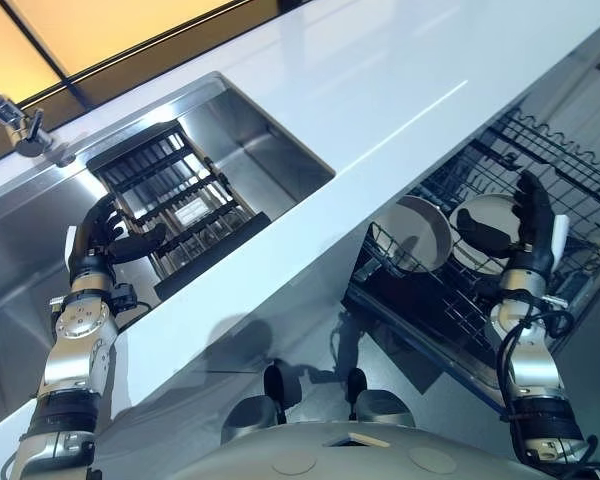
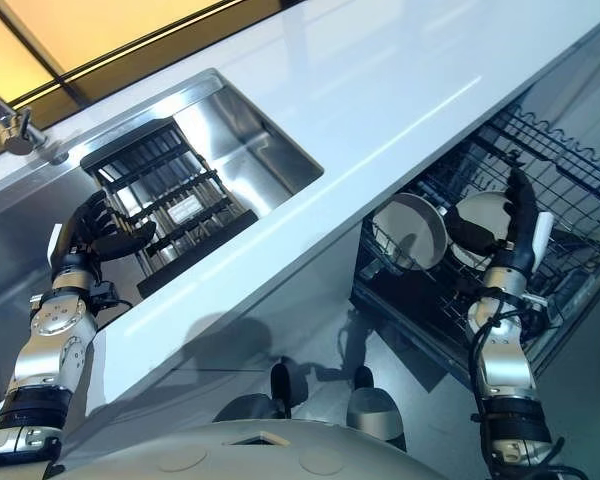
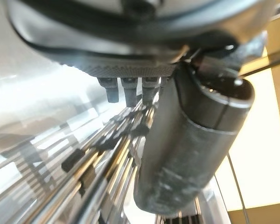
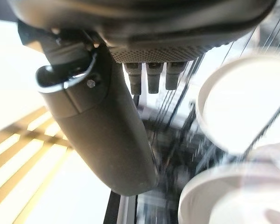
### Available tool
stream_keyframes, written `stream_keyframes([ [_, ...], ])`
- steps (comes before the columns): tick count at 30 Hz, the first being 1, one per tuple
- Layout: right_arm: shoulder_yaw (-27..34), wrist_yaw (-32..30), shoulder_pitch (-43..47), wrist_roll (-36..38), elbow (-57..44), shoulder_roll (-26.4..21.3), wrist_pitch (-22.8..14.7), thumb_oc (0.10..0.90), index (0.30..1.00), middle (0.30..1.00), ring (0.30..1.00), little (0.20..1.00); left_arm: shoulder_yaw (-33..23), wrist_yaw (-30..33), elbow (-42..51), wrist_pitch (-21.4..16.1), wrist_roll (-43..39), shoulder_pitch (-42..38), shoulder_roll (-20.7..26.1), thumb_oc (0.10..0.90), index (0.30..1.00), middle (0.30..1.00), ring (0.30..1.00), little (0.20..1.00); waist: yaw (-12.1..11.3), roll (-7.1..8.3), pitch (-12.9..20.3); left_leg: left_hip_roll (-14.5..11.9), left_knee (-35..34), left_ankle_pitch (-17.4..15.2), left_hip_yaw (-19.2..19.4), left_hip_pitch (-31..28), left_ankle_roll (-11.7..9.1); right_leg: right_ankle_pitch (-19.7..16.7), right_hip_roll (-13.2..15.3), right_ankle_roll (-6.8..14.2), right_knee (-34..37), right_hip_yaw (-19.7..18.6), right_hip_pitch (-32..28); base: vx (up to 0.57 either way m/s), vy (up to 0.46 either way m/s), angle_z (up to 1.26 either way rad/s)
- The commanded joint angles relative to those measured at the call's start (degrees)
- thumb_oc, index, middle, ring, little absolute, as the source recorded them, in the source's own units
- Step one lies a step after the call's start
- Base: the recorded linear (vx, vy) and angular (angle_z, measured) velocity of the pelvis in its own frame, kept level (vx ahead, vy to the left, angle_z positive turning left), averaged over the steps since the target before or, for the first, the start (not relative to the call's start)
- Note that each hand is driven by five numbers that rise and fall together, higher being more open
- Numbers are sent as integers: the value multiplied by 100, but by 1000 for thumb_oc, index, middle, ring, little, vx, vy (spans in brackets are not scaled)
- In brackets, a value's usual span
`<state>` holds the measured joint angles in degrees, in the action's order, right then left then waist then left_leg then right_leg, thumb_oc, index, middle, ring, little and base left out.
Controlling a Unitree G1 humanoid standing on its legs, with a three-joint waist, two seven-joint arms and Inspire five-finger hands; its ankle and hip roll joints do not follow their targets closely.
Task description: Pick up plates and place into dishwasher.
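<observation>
Two white plates stand on edge in the lower dishwasher rack (image 1: pixel 570 165): one (image 1: pixel 420 232) nearer the counter and one (image 1: pixel 488 218) beside it. My right hand (image 1: pixel 528 228) is held upright right next to the second plate, fingers straight, thumb (image 4: pixel 107 140) reaching across its face; it grips nothing. Both plates (image 4: pixel 242 102) (image 4: pixel 224 196) show past this hand in the right wrist view. My left hand (image 1: pixel 102 238) hovers over the steel sink (image 1: pixel 270 140) at the near end of a black dish rack (image 1: pixel 175 200), fingers relaxed and empty. I see no plates in that rack (image 3: pixel 98 163).
A long white counter (image 1: pixel 380 90) runs between the sink and the open dishwasher. A chrome tap (image 1: pixel 15 122) stands at the sink's far left corner. The pulled-out wire rack has rows of upright tines (image 2: pixel 570 170) behind the plates.
</observation>
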<state>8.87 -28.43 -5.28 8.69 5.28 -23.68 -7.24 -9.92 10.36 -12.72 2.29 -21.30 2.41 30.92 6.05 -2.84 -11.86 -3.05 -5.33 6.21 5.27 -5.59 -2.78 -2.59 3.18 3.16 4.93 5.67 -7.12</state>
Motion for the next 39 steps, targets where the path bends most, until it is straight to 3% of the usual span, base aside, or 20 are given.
stream_keyframes([
  [1,206,-385,203,211,-578,-154,-839,800,900,900,900,900,-301,-29,87,-673,-28,-405,324,800,900,900,900,900,187,-76,477,121,259,-630,436,64,93,919,-237,140,-1182,186,483,-15,-6,-17],
  [4,313,-496,147,275,-254,-70,-806,800,900,900,900,900,-246,-15,128,-574,-71,-449,379,800,900,900,900,900,249,-121,459,110,255,-627,505,56,92,914,-234,155,-1193,193,499,-6,-25,-20],
  [8,276,-366,198,566,413,-115,-448,800,900,900,900,900,-168,-6,89,-537,-116,-517,432,800,900,900,900,900,228,-150,443,79,261,-607,518,97,66,924,-235,150,-1210,238,505,-3,-52,-18],
  [21,23,-460,553,1547,2500,-298,-251,800,900,900,900,900,52,-153,149,-325,-124,-688,635,800,900,900,900,900,-95,-230,273,-36,414,-508,273,358,-41,1030,-288,-7,-1323,422,484,12,-79,1],
  [28,-116,-356,845,3210,3271,-140,-340,800,900,900,900,900,363,-132,308,-83,-189,-1024,825,800,900,900,900,900,-271,-301,101,-89,584,-456,39,565,-125,1072,-313,-126,-1393,511,469,5,-67,13],
  [31,-152,16,998,3906,3469,-70,-468,800,900,900,900,900,487,-164,339,-39,-194,-1148,850,800,900,900,900,900,-340,-327,51,-96,628,-442,-47,612,-156,1081,-317,-160,-1408,543,450,14,-39,17],
  [36,-176,1289,1150,6050,3387,219,-552,800,900,900,900,900,622,-250,308,-16,-181,-1300,883,800,900,900,900,900,-410,-315,-3,-103,697,-438,-146,660,-174,1075,-324,-195,-1417,588,426,22,-36,8],
  [37,-170,1852,1189,6769,3313,334,-509,800,900,900,900,900,652,-271,278,-15,-167,-1342,870,800,900,900,900,900,-422,-307,-9,-111,713,-444,-158,657,-179,1068,-325,-196,-1406,604,414,30,-23,10],
  [39,-231,2486,1248,7349,3162,480,-458,800,900,900,900,900,711,-281,231,-18,-139,-1400,827,800,900,900,900,900,-446,-296,-16,-109,733,-448,-175,654,-180,1043,-333,-200,-1366,622,383,42,-20,10],
])
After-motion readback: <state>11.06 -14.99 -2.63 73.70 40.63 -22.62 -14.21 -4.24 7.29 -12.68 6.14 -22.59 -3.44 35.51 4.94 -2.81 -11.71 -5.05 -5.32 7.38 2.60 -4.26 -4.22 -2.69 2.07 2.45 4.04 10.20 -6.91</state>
